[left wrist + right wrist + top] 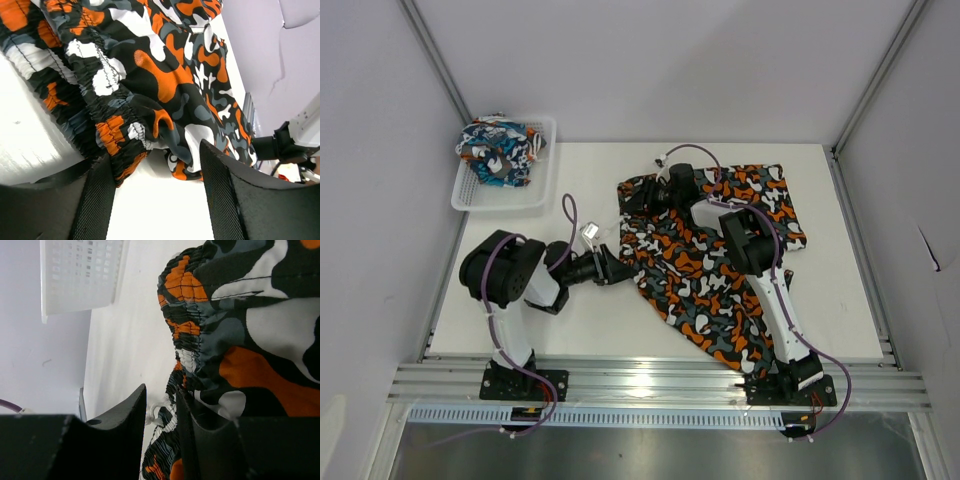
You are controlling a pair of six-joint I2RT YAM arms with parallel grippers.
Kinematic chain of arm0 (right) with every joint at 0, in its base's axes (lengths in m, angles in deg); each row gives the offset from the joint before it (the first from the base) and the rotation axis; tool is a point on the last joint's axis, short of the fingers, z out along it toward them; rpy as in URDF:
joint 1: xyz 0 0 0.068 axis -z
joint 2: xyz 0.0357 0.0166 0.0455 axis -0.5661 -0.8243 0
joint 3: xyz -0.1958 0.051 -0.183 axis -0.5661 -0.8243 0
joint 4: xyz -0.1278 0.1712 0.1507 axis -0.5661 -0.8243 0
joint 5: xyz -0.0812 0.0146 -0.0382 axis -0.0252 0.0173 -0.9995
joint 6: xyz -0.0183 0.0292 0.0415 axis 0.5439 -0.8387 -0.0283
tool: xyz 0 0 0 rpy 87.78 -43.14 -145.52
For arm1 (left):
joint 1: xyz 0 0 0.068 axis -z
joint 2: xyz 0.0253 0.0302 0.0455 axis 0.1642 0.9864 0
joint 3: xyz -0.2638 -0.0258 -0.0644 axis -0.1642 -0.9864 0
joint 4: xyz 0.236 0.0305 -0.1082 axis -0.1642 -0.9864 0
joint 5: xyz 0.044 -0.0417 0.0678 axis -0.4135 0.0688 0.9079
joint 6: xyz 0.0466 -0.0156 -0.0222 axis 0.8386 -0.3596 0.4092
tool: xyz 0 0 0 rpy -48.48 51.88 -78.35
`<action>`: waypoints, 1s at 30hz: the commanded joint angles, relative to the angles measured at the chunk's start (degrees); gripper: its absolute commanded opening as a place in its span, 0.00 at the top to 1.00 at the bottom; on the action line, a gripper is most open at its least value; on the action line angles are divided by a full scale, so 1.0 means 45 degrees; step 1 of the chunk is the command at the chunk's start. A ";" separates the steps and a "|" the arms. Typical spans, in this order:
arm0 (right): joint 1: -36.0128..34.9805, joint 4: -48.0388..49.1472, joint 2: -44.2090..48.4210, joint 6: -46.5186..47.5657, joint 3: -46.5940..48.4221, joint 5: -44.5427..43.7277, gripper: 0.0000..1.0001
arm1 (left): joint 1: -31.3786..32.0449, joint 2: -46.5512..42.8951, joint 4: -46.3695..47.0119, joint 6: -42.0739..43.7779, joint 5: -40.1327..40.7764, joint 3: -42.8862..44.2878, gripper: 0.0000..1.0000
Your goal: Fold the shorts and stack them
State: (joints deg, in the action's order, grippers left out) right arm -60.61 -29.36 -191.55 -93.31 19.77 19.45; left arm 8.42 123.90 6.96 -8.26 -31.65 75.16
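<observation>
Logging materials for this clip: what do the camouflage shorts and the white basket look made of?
Camouflage shorts: soft matte fabric, judging by its wrinkles and the gathered, stitched elastic waistband. Basket: probably rigid white plastic, given its moulded mesh of small holes.

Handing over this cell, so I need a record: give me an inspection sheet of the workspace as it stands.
Surface: white table.
Job's things: camo shorts spread out centre-right; cartoon shorts bunched in basket, far left.
Clutter: nothing seen.
Grippers: left gripper open at the camo waistband; right gripper partly open at that waistband farther back.
Cables: purple cables looped along both arms.
Surroundings: white walls, metal rail in front.
</observation>
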 commanded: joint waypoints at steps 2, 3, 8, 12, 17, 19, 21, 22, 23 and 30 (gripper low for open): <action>0.0025 0.0020 -0.0449 -0.0017 0.0361 0.0100 0.67 | 0.0014 0.0234 0.2544 -0.0402 -0.0611 0.0100 0.34; 0.0025 0.0040 -0.0430 -0.0037 0.0322 0.0120 0.67 | 0.0033 0.0234 0.2368 -0.0305 -0.0630 0.0179 0.35; 0.0025 0.0079 -0.0430 -0.0076 0.0322 0.0159 0.67 | 0.0014 -0.0175 -0.0011 0.0554 -0.0105 0.0588 0.66; 0.0084 -0.0154 -0.0411 0.0041 0.0361 0.0062 0.67 | -0.0006 -0.1615 -0.4061 0.1393 0.0696 0.0979 0.82; 0.0104 -0.0798 -0.0469 0.0275 0.0673 -0.0133 0.67 | -0.0025 -0.3494 -1.0475 0.3326 0.2781 0.2597 1.00; 0.0084 -0.0955 -0.0450 0.0392 0.0693 -0.0231 0.67 | -0.0045 -0.3982 -1.2667 0.3737 0.3118 0.3087 1.00; 0.0084 -0.1034 -0.0449 0.0470 0.0732 -0.0290 0.67 | -0.0084 -0.4004 -1.4613 0.3836 0.3684 0.3692 1.00; 0.0084 -0.1054 -0.0430 0.0490 0.0751 -0.0309 0.67 | -0.0084 -0.3907 -1.5109 0.3895 0.3802 0.3830 1.00; 0.0084 -0.1093 -0.0430 0.0510 0.0751 -0.0348 0.67 | -0.0084 -0.3616 -1.5559 0.3915 0.3900 0.4006 1.00; 0.0084 -0.1463 -0.0508 0.0705 0.0927 -0.0505 0.67 | -0.0045 -0.2910 -1.5019 0.3174 0.2632 0.2800 1.00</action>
State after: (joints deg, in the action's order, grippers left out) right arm -60.52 -33.40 -191.88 -92.37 21.86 19.32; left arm 8.35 110.11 -55.99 5.92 -18.95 91.25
